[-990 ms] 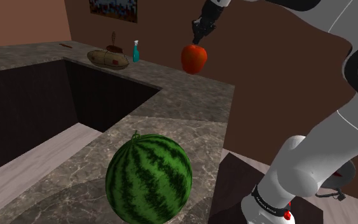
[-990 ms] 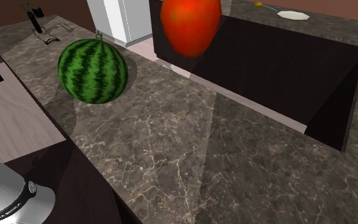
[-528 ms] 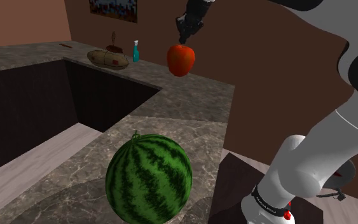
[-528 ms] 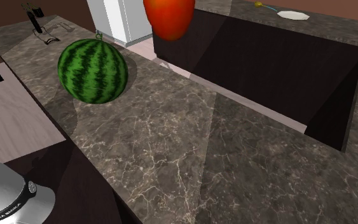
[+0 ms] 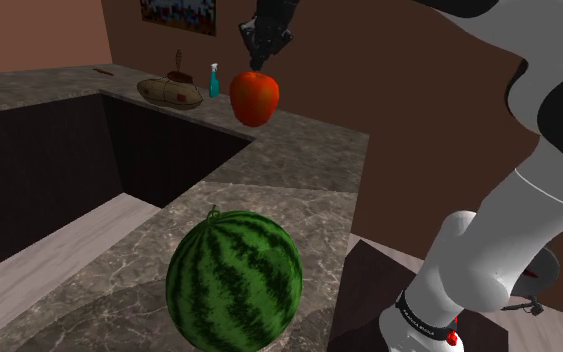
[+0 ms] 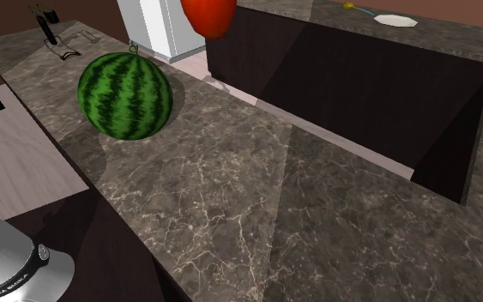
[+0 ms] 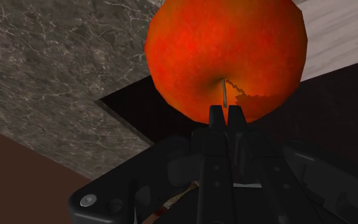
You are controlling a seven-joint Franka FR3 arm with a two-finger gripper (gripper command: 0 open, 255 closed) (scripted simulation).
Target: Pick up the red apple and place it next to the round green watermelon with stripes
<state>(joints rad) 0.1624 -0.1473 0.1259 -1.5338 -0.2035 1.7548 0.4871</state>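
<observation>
The red apple (image 5: 254, 97) is up in the air, hanging under the black gripper (image 5: 256, 67) above the far stretch of the marbled stone countertop (image 5: 299, 150). In the wrist view the two fingers (image 7: 217, 118) stand nearly closed, just a sliver between them, and they pinch the thin stem on top of the apple (image 7: 228, 51). So the fruit dangles from the gripper (image 7: 227, 116) by its stem alone.

The striped green watermelon (image 5: 234, 281) sits upright on the near part of the counter, well apart from the apple and far lower in the shoulder view. In the second exterior view the apple (image 6: 208, 15) pokes down from the top edge, partly cut off. It is up and to the right of the watermelon (image 6: 125, 94), which rests on the countertop (image 6: 256, 206).

The white arm (image 5: 539, 190) sweeps across the shoulder view's right side and top. Behind the apple, near the brown wall, stand a blue spray bottle (image 5: 213, 80) and a low brown toy submarine, close together. A white plate (image 6: 395, 20) lies on the far counter.
</observation>
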